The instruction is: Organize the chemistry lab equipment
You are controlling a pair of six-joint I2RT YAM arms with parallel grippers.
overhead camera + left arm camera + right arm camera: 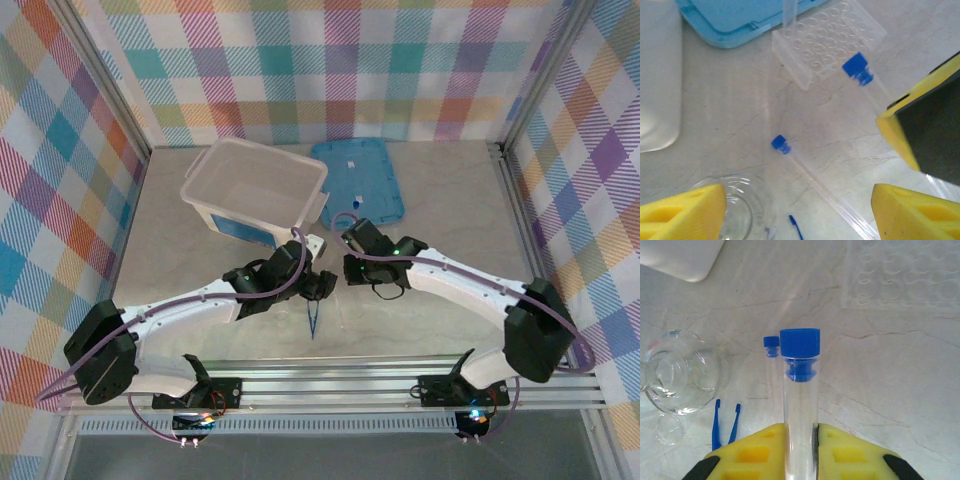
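My right gripper (801, 440) is clamped on a clear tube (800, 400) with a blue cap. Its yellow pads press both sides of the glass, and the capped end sticks out ahead of them. From my left wrist camera this tube looks tilted and a little blurred, with its cap near the front edge of the clear rack (827, 42) that stands on the pale surface (450, 200). My left gripper (799, 215) is spread wide with nothing between its pads, and it hangs above the surface. Below it a second tube (812, 175) lies flat on the surface, its blue cap toward the rack and its body running back toward my right-hand pad. A glass flask (682, 377) stands just beside my left-hand pad, and the dark-blue tweezers (725, 425) lie on the surface between the flask and the second tube. The tweezers are close to both, though I cannot tell whether they touch either. From above, the white tub (255, 190) sits at the far left of the surface. The flat blue lid (358, 178) lies right beside it, and both of my arms reach in toward the middle, in front of them.
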